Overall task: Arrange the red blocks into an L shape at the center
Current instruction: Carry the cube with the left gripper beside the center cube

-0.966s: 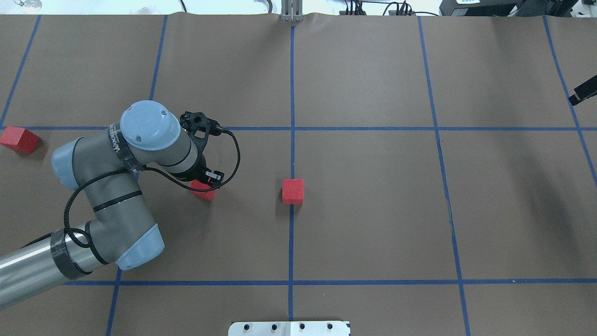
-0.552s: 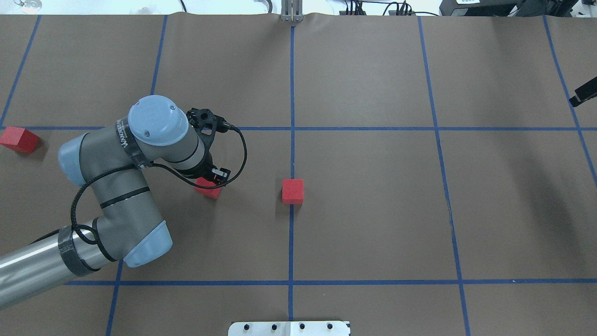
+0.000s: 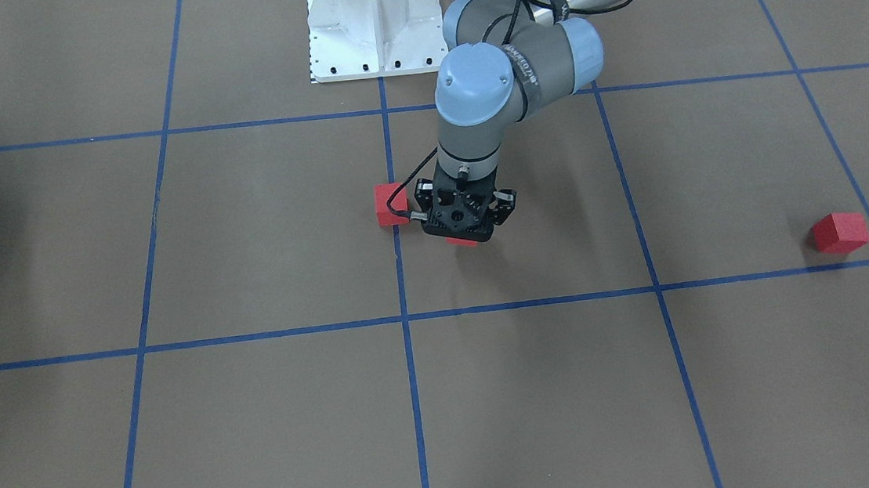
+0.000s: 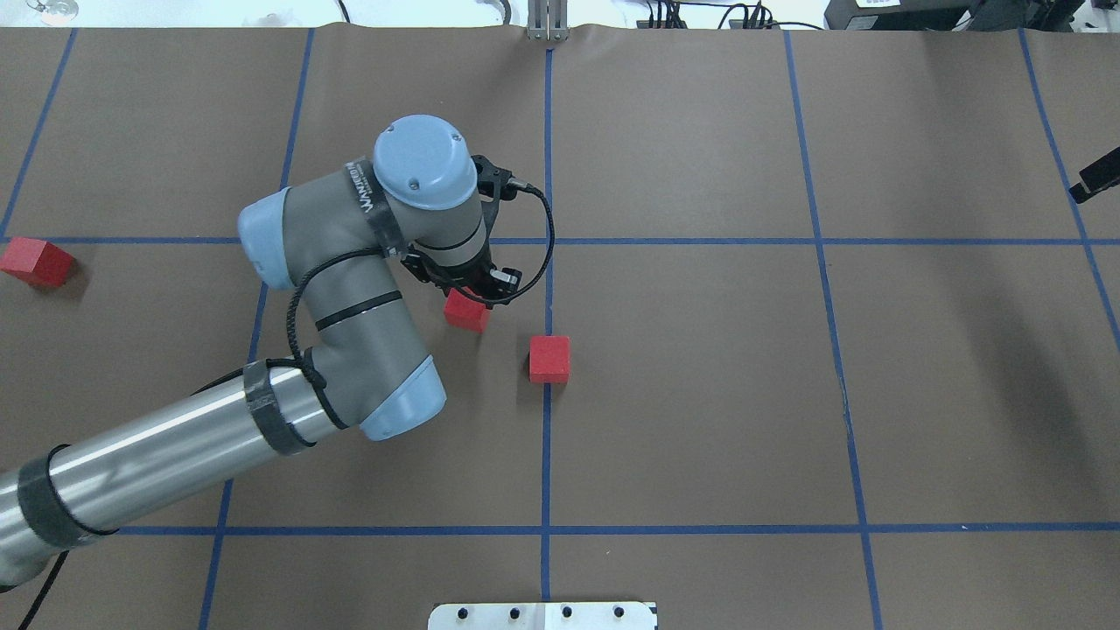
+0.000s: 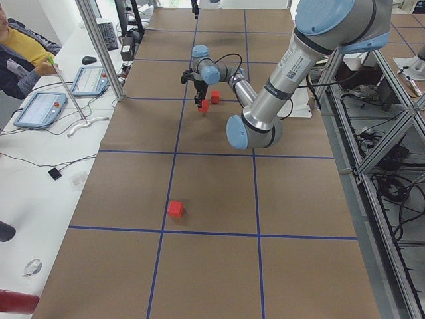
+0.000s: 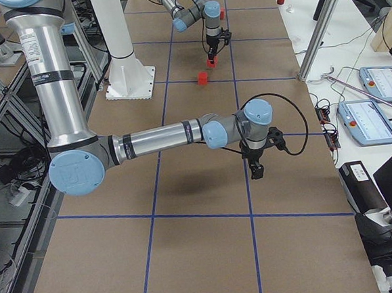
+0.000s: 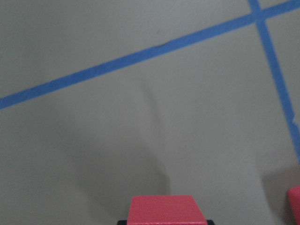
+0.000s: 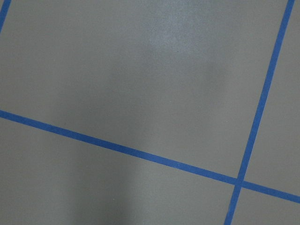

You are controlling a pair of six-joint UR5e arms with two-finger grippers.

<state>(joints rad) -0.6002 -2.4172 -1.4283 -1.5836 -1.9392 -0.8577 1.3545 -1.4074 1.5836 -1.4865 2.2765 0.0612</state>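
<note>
Left gripper (image 4: 472, 297) points straight down, jaws drawn in narrow on the held red block (image 4: 464, 315). The wrist view shows that cube at the frame's bottom edge with black finger edges just visible on either side and a soft shadow on the paper ahead, so I judge it rides just clear of the floor. The seated red block (image 4: 549, 360) sits on the blue tape line (image 4: 546, 455) at the center (image 4: 595, 306), near the carried one but apart from it. The third red block (image 4: 35, 262) lies far off toward the table's left edge, untouched. Right gripper (image 6: 255, 169) hangs over bare floor well away on the other side; its jaw state cannot be told. Step in hand, as I read it: bring the carried cube alongside the seated one. To do it well, square the carried faces to the seated cube's faces before descending (from overhead the held cube may sit slightly turned against the grid). Come down beside it rather than dragging in along the paper. Keep the fingers off the seated block so it stays on its line, then close the gap gently, face to face. Pick the side with the third cube in mind: the L needs a free adjoining face around the corner. Release only once the cube rests flat.
</note>
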